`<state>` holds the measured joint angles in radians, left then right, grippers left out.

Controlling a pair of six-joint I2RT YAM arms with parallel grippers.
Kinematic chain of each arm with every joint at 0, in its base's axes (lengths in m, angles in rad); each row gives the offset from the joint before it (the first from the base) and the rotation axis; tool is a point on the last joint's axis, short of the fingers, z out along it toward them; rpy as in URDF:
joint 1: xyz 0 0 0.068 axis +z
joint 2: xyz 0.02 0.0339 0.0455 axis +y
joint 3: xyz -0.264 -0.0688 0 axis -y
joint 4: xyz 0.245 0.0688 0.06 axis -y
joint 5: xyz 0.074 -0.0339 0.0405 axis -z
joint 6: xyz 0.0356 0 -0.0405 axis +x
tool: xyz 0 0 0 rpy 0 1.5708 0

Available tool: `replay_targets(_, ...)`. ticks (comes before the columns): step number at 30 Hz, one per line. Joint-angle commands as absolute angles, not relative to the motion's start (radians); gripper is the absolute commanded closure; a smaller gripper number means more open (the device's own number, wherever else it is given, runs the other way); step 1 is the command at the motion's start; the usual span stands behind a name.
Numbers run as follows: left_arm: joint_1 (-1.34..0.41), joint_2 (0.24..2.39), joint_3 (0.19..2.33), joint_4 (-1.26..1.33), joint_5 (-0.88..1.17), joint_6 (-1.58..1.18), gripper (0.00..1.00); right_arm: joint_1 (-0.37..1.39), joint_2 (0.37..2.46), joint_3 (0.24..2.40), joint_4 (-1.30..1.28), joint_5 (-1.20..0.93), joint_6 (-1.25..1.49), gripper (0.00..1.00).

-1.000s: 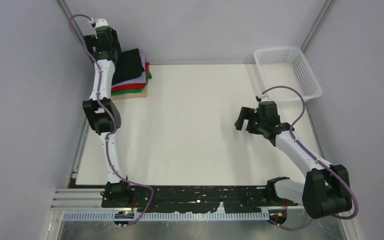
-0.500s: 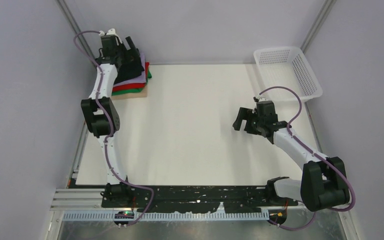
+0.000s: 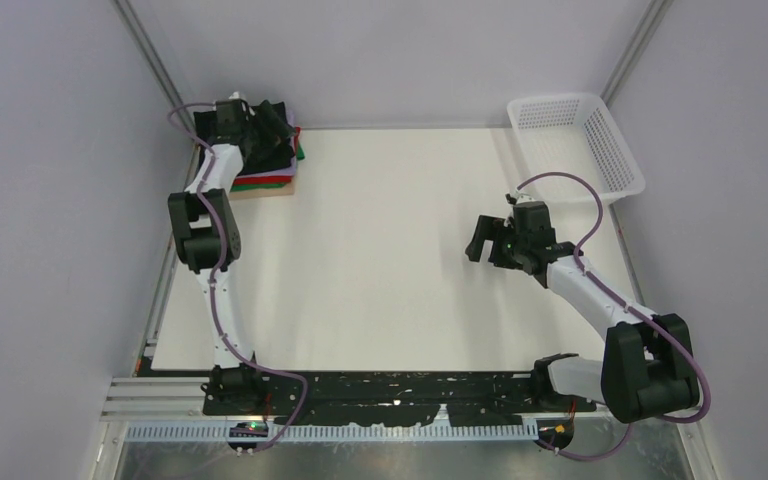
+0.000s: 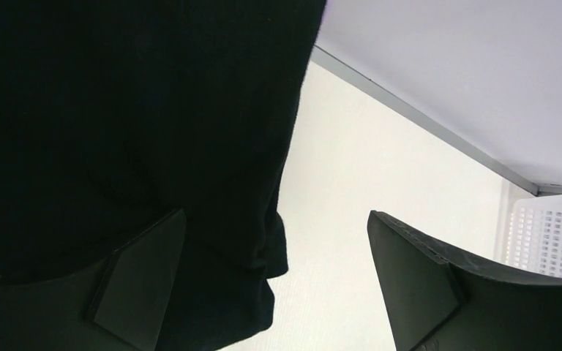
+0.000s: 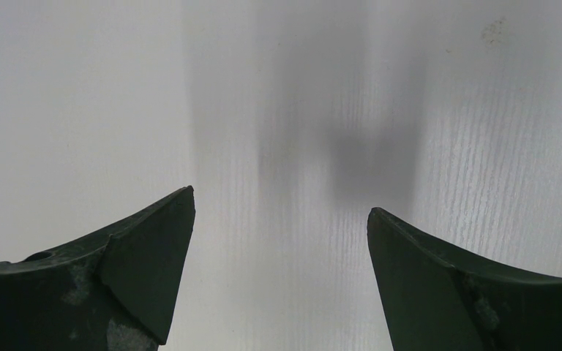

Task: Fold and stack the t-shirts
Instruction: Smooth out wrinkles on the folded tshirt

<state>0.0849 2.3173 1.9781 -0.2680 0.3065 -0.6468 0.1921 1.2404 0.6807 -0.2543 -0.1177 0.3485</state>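
**Black shirt on the pile: clear away without dragging it**

The white tabletop [image 3: 390,260] takes up most of the top view. The left arm reaches to its far left corner, and the right arm is bent over its right half. A white mesh basket [image 3: 620,155] stands at the far right corner, close beside the right arm.

The stack of t-shirts [image 3: 265,180] sits in the far left corner. A red layer shows at its near edge, a tan one lies beneath it, and a sliver of green shows on the right side. The black t-shirt [image 4: 117,110] lies on top. In the left wrist view it fills the left half, and its folded edge hangs a little over the layers below.

The left end effector [image 4: 276,234] is directly over that edge with its jaws spread wide and nothing between them. One finger [image 4: 135,281] is over the black cloth; whether it touches cannot be told. The other finger is out over bare tabletop. The right end effector [image 5: 282,212] hovers above the tabletop, also spread wide and holding nothing.

The pile appears complete, so the step in hand is probably to settle the top shirt or let go of it. To do that well, the left jaws should stay wide and rise straight up from the cloth. A sideways pull could catch the loose fold and skew the top layer. If the overhanging edge needs tidying, a light nudge toward the pile is safer than a new pinch. The right arm is best kept clear.
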Motion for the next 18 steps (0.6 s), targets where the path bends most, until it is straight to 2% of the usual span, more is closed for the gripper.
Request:
replay_targets(1, 0.063, 2.308, 1.956, -0.240, 0.379, -0.689, 0.01, 0.186, 1.209, 0.703, -0.207, -0.123, 0.333, 0.05)
replay_targets(7, 0.036, 2.253, 1.980, -0.274, 0.360, -0.622, 0.00, 0.187, 1.175, 0.700, -0.200, -0.124, 0.328, 0.05)
replay_targets(11, 0.016, 2.137, 2.004, -0.360, 0.344, -0.541, 0.00, 0.188, 1.131, 0.707, -0.195, -0.124, 0.322, 0.05)
replay_targets(14, -0.015, 1.984, 1.910, -0.390, 0.311, -0.489, 0.00, 0.187, 1.077, 0.701, -0.189, -0.105, 0.322, 0.05)
replay_targets(18, -0.039, 1.723, 1.646, -0.323, 0.300, -0.475, 0.00, 0.186, 0.996, 0.672, -0.180, -0.047, 0.322, 0.05)
